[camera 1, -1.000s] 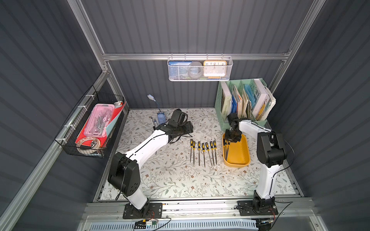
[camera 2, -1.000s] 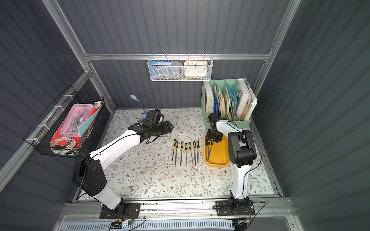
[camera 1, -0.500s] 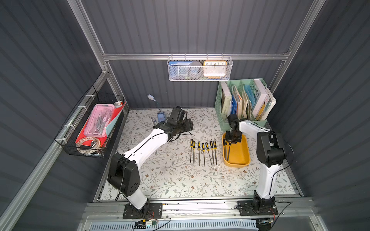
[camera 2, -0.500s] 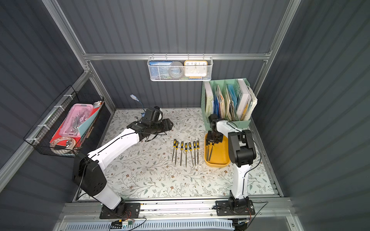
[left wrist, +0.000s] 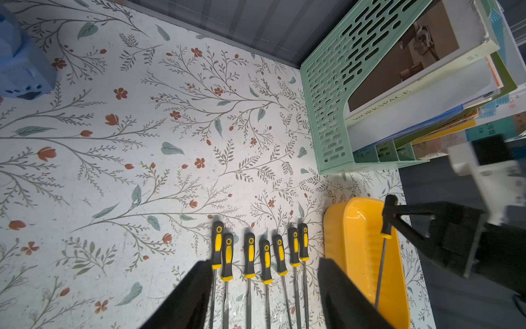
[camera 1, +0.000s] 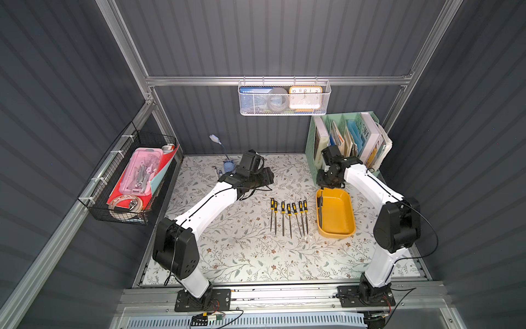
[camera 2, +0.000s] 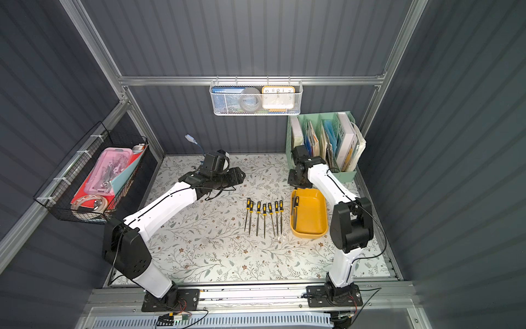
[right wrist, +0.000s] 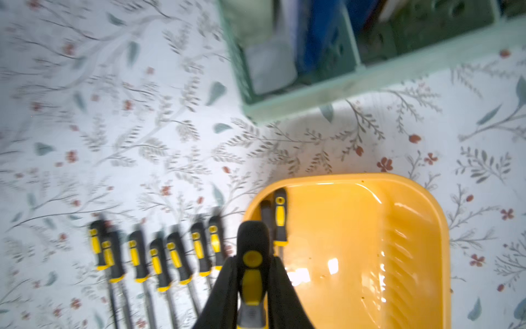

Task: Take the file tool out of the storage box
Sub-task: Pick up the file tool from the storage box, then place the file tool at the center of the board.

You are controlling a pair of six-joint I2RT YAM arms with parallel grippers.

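**A:** Biggest first: one yellow box (camera 1: 338, 219) on the mat (camera 1: 242, 256), and two grippers. The right gripper (right wrist: 252, 265) is pinched tight on the handle of the held file (right wrist: 252, 236).

**B:** And where is that one?

**A:** Its handle is up over the box wall nearest the row (camera 1: 289, 216). From the left wrist its shaft slants down, the tip seemingly inside the box. I'd call this the lift-out.

**B:** The other side?

**A:** The left gripper (left wrist: 264, 263) is spread wide and empty, hovering over the row.

**B:** What's next?

**A:** Probably raise it until the tip clears the wall, then carry it across and lay it beside the row.

**B:** Count them!

**A:** Seven in the row, one held file, and one lying file (right wrist: 280, 219) in the box. There's a dark shape (right wrist: 266, 210) beside it. File or shadow, I can't tell.
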